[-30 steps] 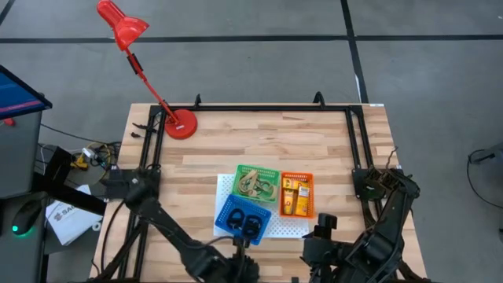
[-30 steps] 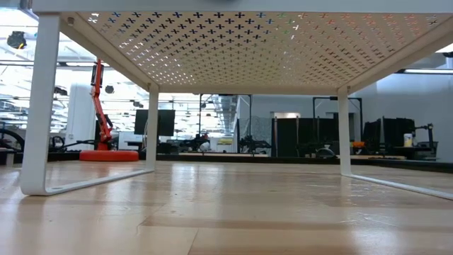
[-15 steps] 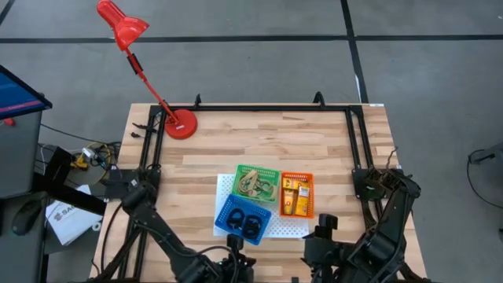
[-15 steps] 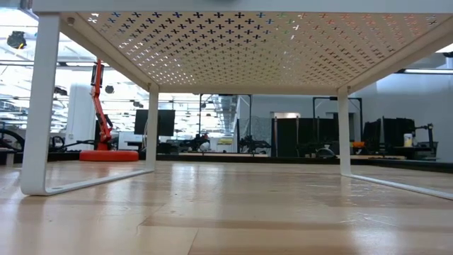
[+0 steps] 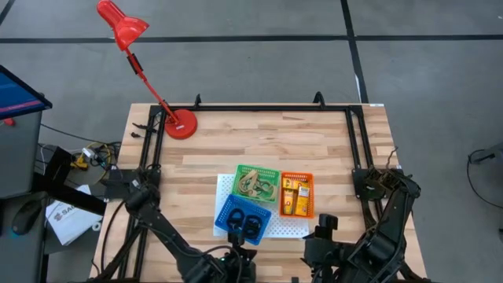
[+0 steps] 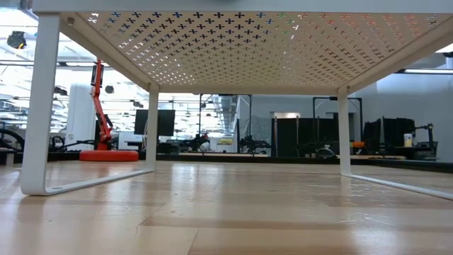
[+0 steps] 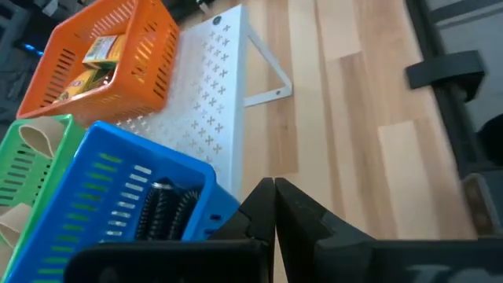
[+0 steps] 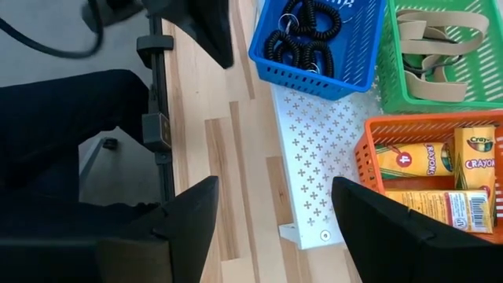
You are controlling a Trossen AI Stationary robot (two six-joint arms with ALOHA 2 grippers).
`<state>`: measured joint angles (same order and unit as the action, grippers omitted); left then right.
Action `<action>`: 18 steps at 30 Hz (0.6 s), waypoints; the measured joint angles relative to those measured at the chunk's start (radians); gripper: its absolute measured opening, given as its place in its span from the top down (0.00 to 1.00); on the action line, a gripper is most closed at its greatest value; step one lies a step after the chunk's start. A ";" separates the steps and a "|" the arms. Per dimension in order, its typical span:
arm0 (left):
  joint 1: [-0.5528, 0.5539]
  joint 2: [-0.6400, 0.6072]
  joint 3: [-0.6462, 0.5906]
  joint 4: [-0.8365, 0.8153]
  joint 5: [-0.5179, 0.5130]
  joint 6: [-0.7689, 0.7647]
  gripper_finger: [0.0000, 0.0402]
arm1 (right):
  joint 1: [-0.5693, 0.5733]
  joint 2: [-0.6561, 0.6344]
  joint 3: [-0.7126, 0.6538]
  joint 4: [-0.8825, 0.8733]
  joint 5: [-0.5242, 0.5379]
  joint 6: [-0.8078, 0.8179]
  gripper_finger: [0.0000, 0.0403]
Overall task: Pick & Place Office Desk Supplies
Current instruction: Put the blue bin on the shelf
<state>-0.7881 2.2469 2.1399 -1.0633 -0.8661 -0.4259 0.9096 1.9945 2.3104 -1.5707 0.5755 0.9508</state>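
Black fingers of the left gripper [image 7: 273, 206] were pressed together on nothing at the table's near edge, just short of the blue basket [image 5: 242, 217] of black coiled loops [image 8: 305, 35]. Beside it the right gripper [image 8: 271, 216] hung wide open and empty. Farther on, rubber bands [image 5: 253, 185] lay in the green basket [image 5: 256, 183] and crayon boxes [image 8: 437, 177] in the orange basket [image 5: 296, 194], all on a white perforated board [image 8: 308, 157]. A red lamp [image 5: 180, 124] stood at the far corner.

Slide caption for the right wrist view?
Open right end effector above white board holding blue, green and orange baskets.
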 joint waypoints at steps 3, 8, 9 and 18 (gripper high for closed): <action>0.012 0.010 0.000 -0.010 -0.001 0.000 1.00 | 0.000 0.000 0.000 0.000 -0.001 0.000 0.39; 0.026 0.010 0.000 -0.011 -0.073 -0.005 1.00 | 0.000 0.000 0.000 0.001 -0.003 0.000 0.39; 0.031 0.010 0.000 -0.011 -0.073 -0.004 1.00 | 0.000 0.000 0.000 0.001 -0.003 0.000 0.39; 0.063 0.009 0.000 0.016 -0.097 0.034 1.00 | 0.001 0.000 0.000 0.004 -0.003 -0.004 0.39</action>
<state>-0.7250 2.2559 2.1395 -1.0474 -0.9633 -0.3919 0.9104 1.9945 2.3104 -1.5667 0.5721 0.9464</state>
